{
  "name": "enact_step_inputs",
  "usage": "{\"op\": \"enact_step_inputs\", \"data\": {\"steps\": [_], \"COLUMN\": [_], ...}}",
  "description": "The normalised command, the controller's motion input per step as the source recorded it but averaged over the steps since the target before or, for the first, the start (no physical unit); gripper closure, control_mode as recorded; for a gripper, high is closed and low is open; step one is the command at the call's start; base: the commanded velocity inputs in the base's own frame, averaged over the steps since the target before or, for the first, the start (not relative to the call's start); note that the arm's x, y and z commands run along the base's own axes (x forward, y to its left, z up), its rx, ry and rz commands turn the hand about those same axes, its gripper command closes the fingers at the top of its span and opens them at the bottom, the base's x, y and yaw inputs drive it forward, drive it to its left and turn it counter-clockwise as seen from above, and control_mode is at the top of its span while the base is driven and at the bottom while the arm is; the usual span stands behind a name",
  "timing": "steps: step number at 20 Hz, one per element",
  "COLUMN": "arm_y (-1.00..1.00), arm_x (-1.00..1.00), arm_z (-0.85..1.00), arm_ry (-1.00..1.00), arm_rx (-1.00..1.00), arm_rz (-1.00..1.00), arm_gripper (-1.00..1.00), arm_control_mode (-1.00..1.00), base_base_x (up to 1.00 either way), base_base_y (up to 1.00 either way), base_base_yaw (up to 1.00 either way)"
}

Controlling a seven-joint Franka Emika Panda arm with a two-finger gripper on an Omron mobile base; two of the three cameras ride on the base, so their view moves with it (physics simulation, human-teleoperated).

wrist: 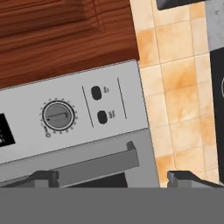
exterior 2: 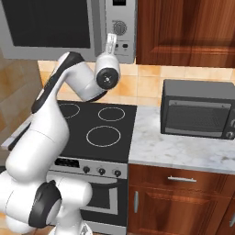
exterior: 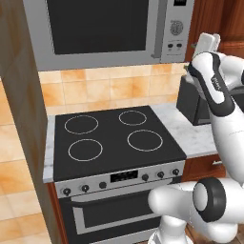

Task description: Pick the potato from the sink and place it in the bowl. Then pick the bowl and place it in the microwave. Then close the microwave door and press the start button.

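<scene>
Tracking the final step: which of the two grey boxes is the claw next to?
The microwave mounted above the stove; the open claw sits by its control panel. The smaller dark oven stands on the counter, well to the right.

Looking down from my base cams I've got a black glass cooktop (exterior: pixel 116 138) with four white ring burners, and a row of dark knobs (exterior: pixel 121 180) along its steel front above the oven door (exterior: pixel 114 214). Off to its right there's marble counter (exterior 2: pixel 183 149) with a dark-grey toaster oven (exterior 2: pixel 198 114) sitting on it. Orange tile backsplash (exterior: pixel 105 90) behind, wood cabinets (exterior 2: pixel 183 32) above, more wooden cabinet doors (exterior 2: pixel 179 202) under the counter.
</scene>
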Motion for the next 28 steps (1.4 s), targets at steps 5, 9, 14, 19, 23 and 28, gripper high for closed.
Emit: {"op": "enact_step_inputs", "data": {"steps": [5, 9, 14, 19, 23, 28], "arm_y": [-0.58, -0.1, 0.0, 0.29, 0.27, 0.02], "arm_x": [0.0, 0.0, 0.0, 0.17, 0.39, 0.73], "arm_z": [0.0, 0.0, -0.02, -0.1, -0.17, -0.02], "arm_ry": [0.01, 0.0, -0.01, -0.05, -0.04, 0.0], "arm_rx": [0.05, 0.0, -0.03, -0.15, -0.16, -0.05], "arm_rz": [-0.01, 0.0, 0.0, 0.0, 0.0, -0.05], "arm_gripper": [-1.0, 1.0, 1.0, 1.0, 1.0, 1.0], "arm_control_mode": [-1.0, -1.0, -1.0, -1.0, -1.0, -1.0], "base_base_x": [0.0, 0.0, 0.0, 0.0, 0.0, 0.0], "base_base_y": [0.0, 0.0, 0.0, 0.0, 0.0, 0.0], "base_base_yaw": [0.0, 0.0, 0.0, 0.0, 0.0, 0.0]}}
